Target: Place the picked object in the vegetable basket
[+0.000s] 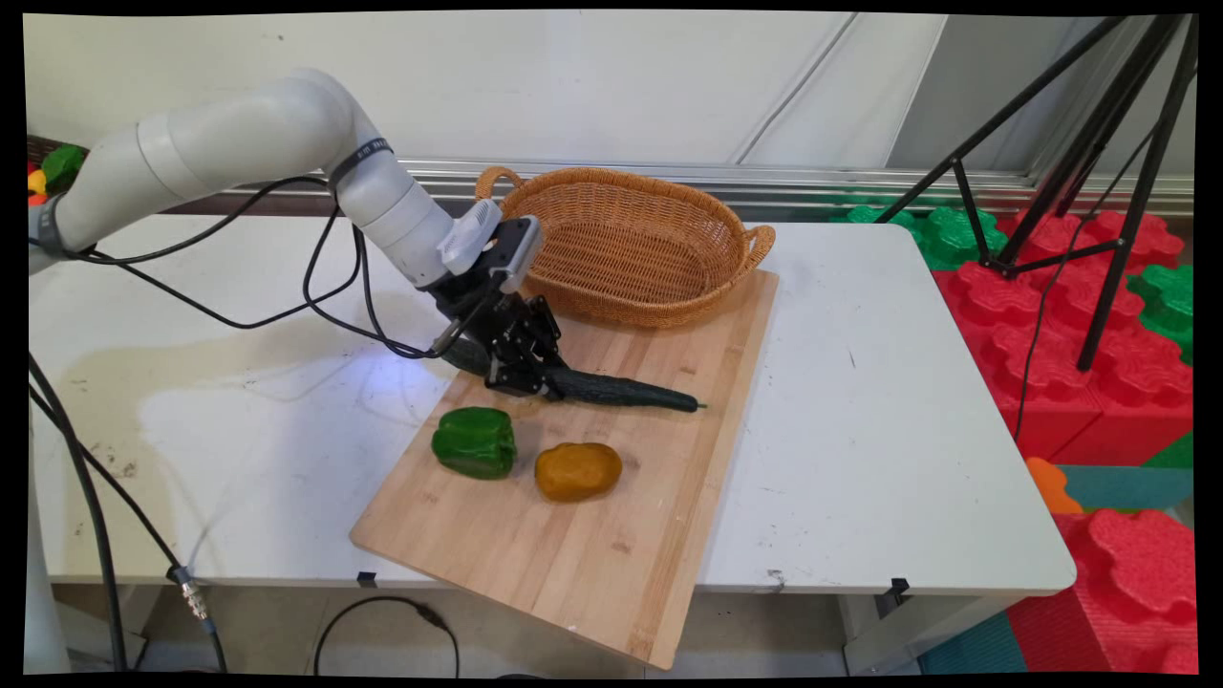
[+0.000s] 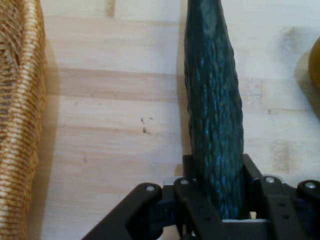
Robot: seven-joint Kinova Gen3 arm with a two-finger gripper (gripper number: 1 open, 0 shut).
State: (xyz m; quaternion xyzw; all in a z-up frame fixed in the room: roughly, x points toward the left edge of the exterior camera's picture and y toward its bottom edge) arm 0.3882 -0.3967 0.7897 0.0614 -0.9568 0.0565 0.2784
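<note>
A long dark green cucumber lies on the wooden cutting board, pointing right. My gripper is low over its left part, fingers closed on either side of it. In the hand view the cucumber runs up from between the fingers, which press its sides. A green bell pepper and an orange-yellow pepper lie on the board just in front of the gripper. The orange-yellow pepper's edge shows at the hand view's right.
A woven wicker basket stands on the board's far end, right behind the gripper; its wall fills the hand view's left. Black cables hang from the arm over the table's left. A tripod and foam blocks stand off the table's right.
</note>
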